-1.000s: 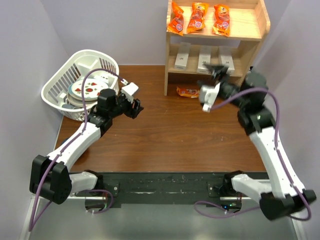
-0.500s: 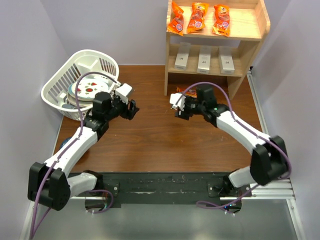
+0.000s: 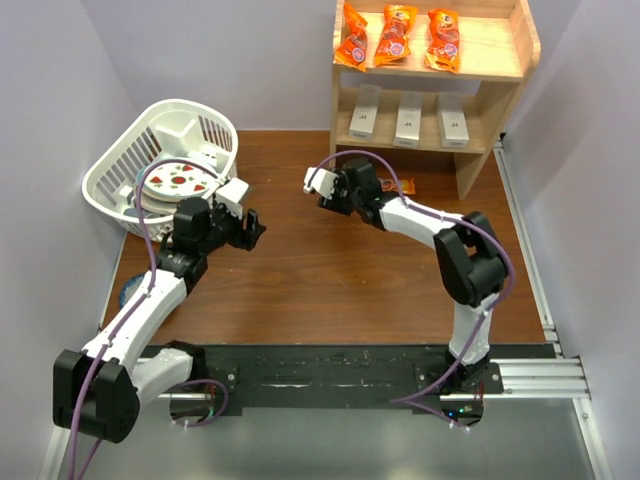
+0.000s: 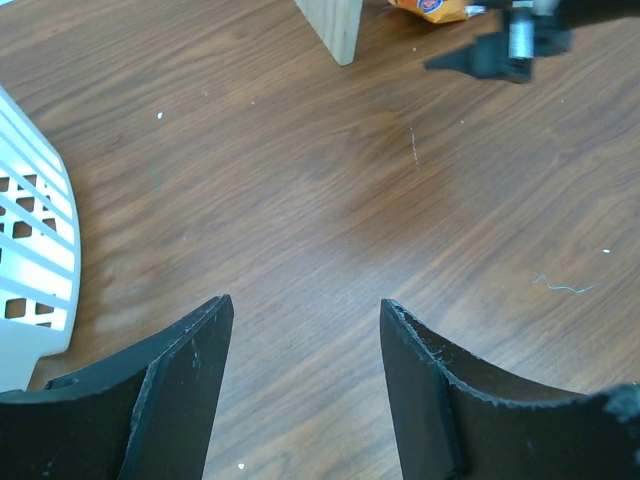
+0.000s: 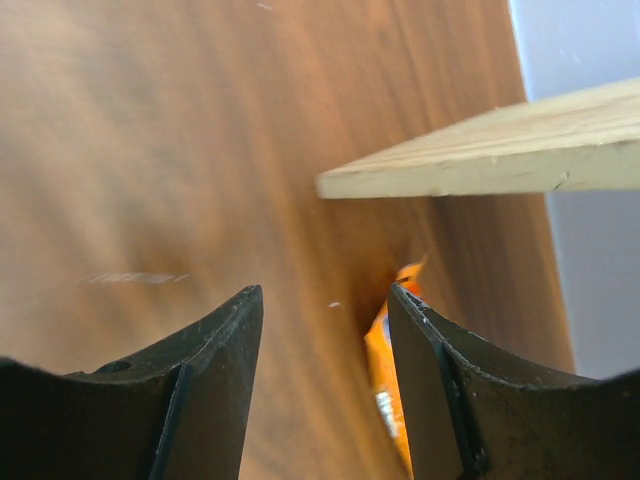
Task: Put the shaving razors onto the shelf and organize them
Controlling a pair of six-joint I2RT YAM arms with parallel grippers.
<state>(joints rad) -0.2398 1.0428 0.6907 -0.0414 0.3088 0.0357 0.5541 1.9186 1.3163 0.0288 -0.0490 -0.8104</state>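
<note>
A white basket [image 3: 165, 125] sits far left on the desk [image 3: 330, 275]. Beside it the left pincer [image 4: 305, 303] hangs open and empty. The right pincer [image 5: 325, 292], also spread and holding nothing, hovers mid-desk. Three razor boxes [image 3: 408, 121] lie side by side on the shelf's [image 3: 490, 48] lower level.

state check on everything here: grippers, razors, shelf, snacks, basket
left gripper: open, empty
right gripper: open, empty
shaving razors: all three in a row on the lower level, apart
shelf: upright
snack packets: three on the top level
loose snack packet: on the table by the shelf
basket: holds plates
</note>
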